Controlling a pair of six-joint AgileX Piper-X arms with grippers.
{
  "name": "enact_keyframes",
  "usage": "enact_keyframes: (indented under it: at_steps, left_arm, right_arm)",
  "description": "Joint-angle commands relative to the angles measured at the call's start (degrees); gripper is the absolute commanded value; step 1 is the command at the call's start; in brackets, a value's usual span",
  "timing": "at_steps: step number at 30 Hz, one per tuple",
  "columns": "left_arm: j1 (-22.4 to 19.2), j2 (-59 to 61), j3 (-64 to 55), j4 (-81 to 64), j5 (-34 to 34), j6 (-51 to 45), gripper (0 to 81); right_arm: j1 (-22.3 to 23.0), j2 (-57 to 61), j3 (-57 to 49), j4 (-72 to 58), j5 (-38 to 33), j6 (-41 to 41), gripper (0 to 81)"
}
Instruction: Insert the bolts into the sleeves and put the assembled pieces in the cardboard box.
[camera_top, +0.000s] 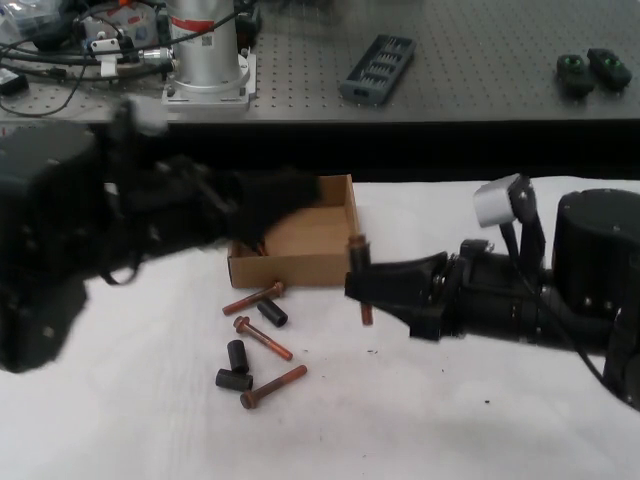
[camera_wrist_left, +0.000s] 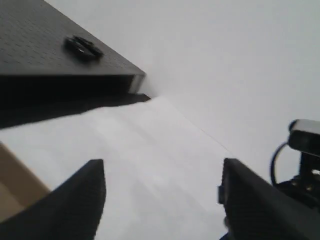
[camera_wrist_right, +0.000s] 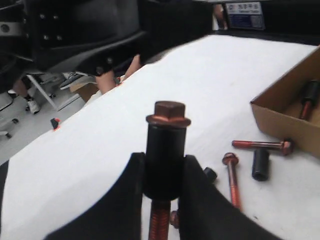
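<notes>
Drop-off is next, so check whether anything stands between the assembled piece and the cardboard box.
The left gripper, open, hangs over the cardboard box and covers part of its opening. The right gripper holds the assembled piece just outside the box's wall; nothing else lies between.

A lab (perforated optical breadboard (camera_top: 450, 60) behind).

**Right gripper: assembled piece in grip**

The right gripper (camera_wrist_right: 162, 185) clamps a black sleeve (camera_wrist_right: 165, 160) between both fingers. A copper bolt (camera_wrist_right: 168, 114) passes through the sleeve, its head seated on one end and its threaded shank protruding from the other. On the white cloth (camera_wrist_right: 100, 165), one loose bolt (camera_wrist_right: 260, 145) lies just beside a loose sleeve (camera_wrist_right: 260, 164), with a second bolt (camera_wrist_right: 233, 182) nearby. The cardboard box (camera_wrist_right: 280, 122) contains one assembled piece (camera_wrist_right: 306, 99).
</notes>
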Motion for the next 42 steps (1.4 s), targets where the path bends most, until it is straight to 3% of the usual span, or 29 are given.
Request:
enact_keyframes:
  at_steps: [1,5,9,12,16,18,21,23,25,29,32,38,42]
  left_arm:
    - [2.2,-2.3,-0.7,2.9,-1.2,2.9,46.2]
    - [3.6,-9.1,-0.7,19.1,-1.8,10.6,45.9]
    - [3.2,-17.8,-0.7,34.5,-8.5,17.8,40.0]
    - [3.2,-24.7,-0.7,45.1,-13.0,18.2,38.9]
    - [3.2,-31.5,-0.7,56.0,-18.6,18.2,38.9]
    - [3.2,-33.8,-0.7,59.8,-21.1,18.2,38.9]
    - [3.2,-36.2,-0.7,63.3,-25.2,18.2,38.9]
    - [3.2,-36.9,-0.7,63.4,-25.2,18.2,38.9]
    - [3.2,-37.3,-0.7,63.4,-24.6,17.8,38.9]
    - [2.8,-37.3,-0.7,63.4,-24.5,16.1,38.9]
    - [1.6,-36.8,-0.4,63.1,-24.8,16.1,38.9]
    - [-1.4,-30.0,-0.4,59.4,-24.8,11.9,35.1]
    - [-3.3,-25.5,-0.4,54.9,-24.9,15.6,32.4]
  right_arm:
    - [-0.6,0.1,-2.2,1.1,1.0,-1.0,0.7]
    - [-1.8,7.0,-13.3,8.5,0.8,-4.0,0.7]
    - [-1.8,17.2,-27.4,16.4,2.5,-2.0,0.7]
    - [-1.6,24.3,-38.3,24.2,5.0,-0.6,0.7]
    - [-0.3,31.3,-49.3,37.2,13.6,0.8,0.7]
    - [0.2,33.1,-52.6,41.7,13.8,0.6,3.3]
    - [0.9,34.2,-55.1,43.8,12.8,0.6,23.0]
    - [1.5,34.0,-55.1,43.7,14.9,2.7,46.8]
    - [1.9,33.6,-55.1,43.7,15.7,4.9,57.7]
    - [1.8,31.5,-55.1,46.1,10.0,6.8,45.6]
    - [1.2,27.7,-55.1,52.7,7.3,6.1,42.6]
    - [1.1,17.4,-51.4,70.0,14.1,-15.0,36.3]
    - [1.4,8.6,-40.3,67.2,14.2,-14.5,35.5]
